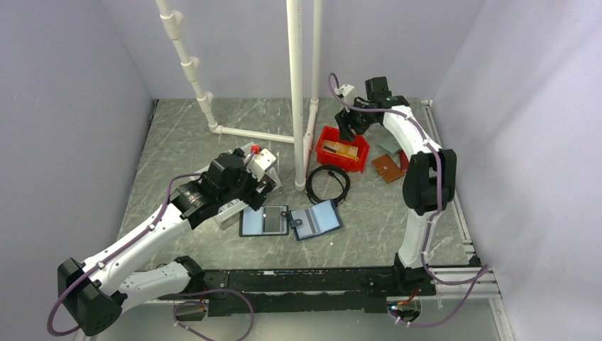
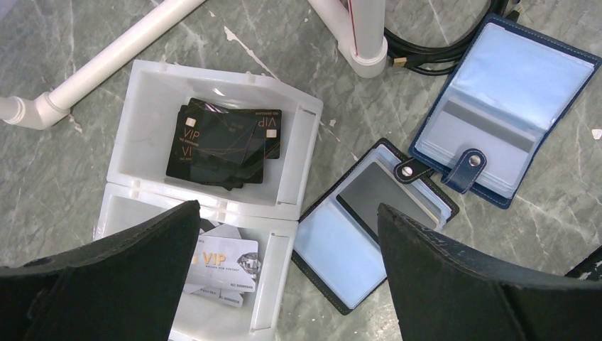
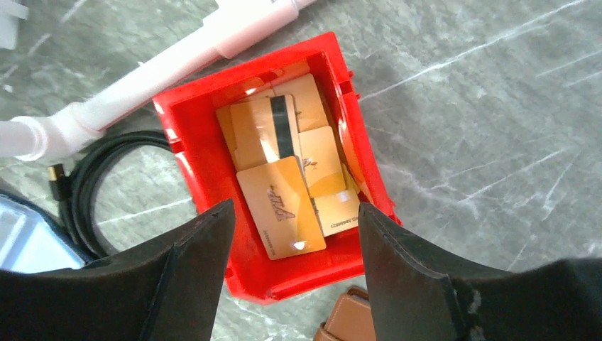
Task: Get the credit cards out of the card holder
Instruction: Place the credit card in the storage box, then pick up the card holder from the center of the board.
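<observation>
Right gripper [image 3: 294, 206] hung above the red bin [image 3: 192, 135], jaws parted, empty; credit cards [image 3: 284, 142] lay inside, apparently collected there. Left gripper [image 2: 289, 206] stood wide, empty.

**Cards in the bin, holder lying open**

I count several gold-orange credit cards [image 3: 280, 206] lying inside the red bin [image 3: 192, 153], loosely overlapped in a flat pile. One is turned stripe side up, its black magnetic band running lengthwise; another sits printed face up on top, at the end of the bin nearest my right wrist camera.

The card holder [image 1: 317, 220] lies spread open and flat on the counter [image 1: 397, 220], on the arm-base side of the red bin and apart from it. It is navy outside with pale blue clear sleeves inside, and its snap tab [image 2: 465, 169] sticks out from one edge.
</observation>
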{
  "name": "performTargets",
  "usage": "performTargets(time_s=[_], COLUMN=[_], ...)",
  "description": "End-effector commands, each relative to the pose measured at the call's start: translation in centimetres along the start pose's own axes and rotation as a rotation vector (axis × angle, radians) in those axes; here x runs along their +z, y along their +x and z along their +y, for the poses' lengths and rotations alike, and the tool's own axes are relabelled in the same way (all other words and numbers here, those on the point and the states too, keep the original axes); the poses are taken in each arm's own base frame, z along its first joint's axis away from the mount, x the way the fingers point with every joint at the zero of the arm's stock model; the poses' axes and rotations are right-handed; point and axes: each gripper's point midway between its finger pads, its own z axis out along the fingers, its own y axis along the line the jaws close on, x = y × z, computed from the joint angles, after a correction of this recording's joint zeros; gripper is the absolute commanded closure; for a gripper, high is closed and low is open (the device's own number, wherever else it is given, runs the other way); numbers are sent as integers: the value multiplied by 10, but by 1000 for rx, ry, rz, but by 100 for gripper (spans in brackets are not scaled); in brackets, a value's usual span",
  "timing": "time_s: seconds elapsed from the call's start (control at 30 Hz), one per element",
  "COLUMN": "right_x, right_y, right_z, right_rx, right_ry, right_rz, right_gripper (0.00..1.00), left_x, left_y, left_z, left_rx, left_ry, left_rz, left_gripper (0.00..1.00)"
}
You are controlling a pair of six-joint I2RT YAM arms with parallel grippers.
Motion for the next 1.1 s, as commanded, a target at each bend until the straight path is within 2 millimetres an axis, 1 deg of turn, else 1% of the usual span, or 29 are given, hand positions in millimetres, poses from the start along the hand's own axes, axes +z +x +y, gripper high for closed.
performTargets(time_s=[0.0, 0.17, 0.23, 0.37, 0.4, 0.5, 0.57, 0.63, 0.73, 0.8, 0.87, 1.0, 1.07], right_x=[-30, -56, -69, -95, -107, -127, -139, -149, -156, -157, -152, -139, -137], right_y=[-19, -15, -13, -6, -9, -9, -7, -5, 1, 7, 20, 48, 55], right_z=[14, 41, 54, 78, 85, 105, 119, 130, 141, 149, 157, 167, 173], right_rx=[-26, -59, -80, -112, -132, -160, -182, -197, -185, -165, -140, -105, -86], right_ry=[22, 0, -9, -15, -13, -33, -52, -70, -89, -106, -132, -164, -201], right_rz=[-100, -159, -197, -299, -339, -423, -466, -483, -491, -492, -483, -488, -493], right_gripper=[33, 30, 28, 18, 13, 2, 1, 1, 1, 1, 0, 0, 0], left_x=[-3, -2, -2, -2, -2, -4, -7, -10, -13, -13, -12, -12, -11], left_y=[-8, -7, -7, -9, -10, -15, -20, -24, -30, -32, -30, -24, -17], left_z=[-1, 0, 0, -3, -5, -9, -14, -24, -42, -47, -48, -51, -56], left_rx=[4, -1, -6, -43, -61, -127, -212, -294, -421, -497, -570, -698, -773], left_ry=[12, 10, 11, 37, 46, 77, 93, 138, 220, 243, 239, 233, 243], left_rz=[-41, -37, -36, -42, -45, -60, -76, -101, -142, -155, -158, -159, -158], left_gripper=[1, 1, 1, 1, 1, 1, 1, 1, 0, 0, 1, 1, 1])
